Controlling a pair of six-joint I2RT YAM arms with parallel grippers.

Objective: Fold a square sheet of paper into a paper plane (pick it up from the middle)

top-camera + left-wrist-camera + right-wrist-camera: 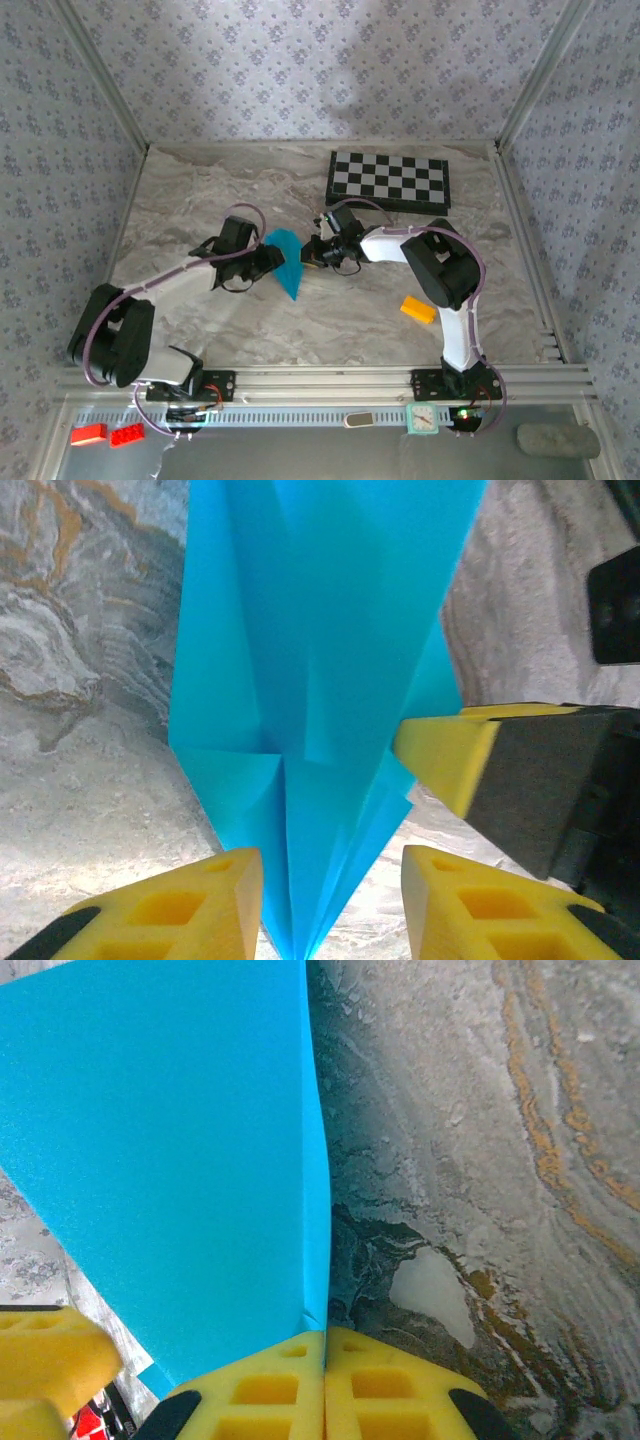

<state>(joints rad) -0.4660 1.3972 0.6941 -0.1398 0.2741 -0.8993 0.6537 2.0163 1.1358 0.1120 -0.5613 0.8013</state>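
The cyan-blue paper plane (286, 262) is a narrow pointed dart standing on edge at mid-table between both grippers, its tip toward the near side. My right gripper (325, 1338) is shut on the plane (180, 1160), its fingers pressed together over the folded edge. In the top view the right gripper (316, 250) is just right of the paper. My left gripper (330, 900) is open, and the plane's layered folds (300, 680) run down between its spread fingers without either pad touching. The right gripper's yellow finger (450, 755) shows beside the paper. In the top view the left gripper (264, 258) is at the plane's left.
A chessboard (389, 180) lies at the back right. A small yellow-orange block (418, 309) sits on the marble table (200, 200) near the right arm's base. Patterned walls close in the table on three sides.
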